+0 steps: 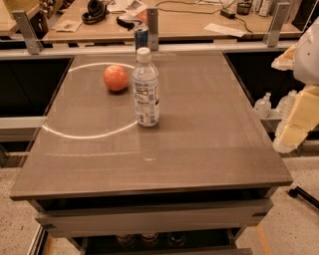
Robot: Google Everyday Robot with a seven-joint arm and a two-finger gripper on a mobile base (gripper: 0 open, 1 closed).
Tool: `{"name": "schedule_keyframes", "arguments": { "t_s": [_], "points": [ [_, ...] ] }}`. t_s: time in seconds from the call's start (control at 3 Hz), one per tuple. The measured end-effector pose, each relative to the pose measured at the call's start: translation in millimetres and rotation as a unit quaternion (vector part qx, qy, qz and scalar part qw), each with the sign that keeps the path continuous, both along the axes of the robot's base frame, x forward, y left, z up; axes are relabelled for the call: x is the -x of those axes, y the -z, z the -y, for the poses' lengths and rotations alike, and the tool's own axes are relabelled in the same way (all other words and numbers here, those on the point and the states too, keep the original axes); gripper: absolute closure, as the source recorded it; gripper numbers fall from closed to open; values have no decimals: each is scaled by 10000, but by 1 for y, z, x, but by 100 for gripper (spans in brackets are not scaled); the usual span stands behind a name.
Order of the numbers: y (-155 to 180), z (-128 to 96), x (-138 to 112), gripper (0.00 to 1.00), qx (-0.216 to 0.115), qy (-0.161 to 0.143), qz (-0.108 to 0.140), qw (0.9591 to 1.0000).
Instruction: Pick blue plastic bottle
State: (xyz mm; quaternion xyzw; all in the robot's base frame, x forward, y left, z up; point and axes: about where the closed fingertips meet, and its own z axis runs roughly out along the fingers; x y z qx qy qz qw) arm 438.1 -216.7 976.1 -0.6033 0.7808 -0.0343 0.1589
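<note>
Off at the right border of the camera view, the end effector (pixel 295 124) is hanging as a pale yellow blocky shape beside the right edge of the surface (pixel 209 129), well apart from everything on it. It is spread fully open. It is gripping nothing. Above it, the white arm (pixel 308 50) is reaching down from the upper right corner, partly cut off by the frame, and staying outside the rim of the surface.

Toward the left of centre, the blue plastic bottle (pixel 146 89) is standing upright on the surface, its white cap on and its printed label facing the camera. An apple (pixel 116 78) is lying just beside it, to the left and slightly farther back, not touching it. A short blue can (pixel 141 37) is standing at the far edge, directly behind the bottle. Nothing is sitting between the bottle and the end effector; that stretch is showing only bare top. Behind the surface, a wooden desk (pixel 199 27) is carrying headphones (pixel 94 11) and papers. Small clear bottles (pixel 263 105) are resting low on the right, beyond the edge.
</note>
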Motion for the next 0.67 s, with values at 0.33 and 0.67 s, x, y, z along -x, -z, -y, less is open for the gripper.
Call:
{"name": "schedule_keyframes", "arguments": {
  "t_s": [0.33,0.67],
  "points": [
    [0,0,0,0,0,0,0,10000],
    [-1,4,0,0,-297,163,33,9994]
  ]
}}
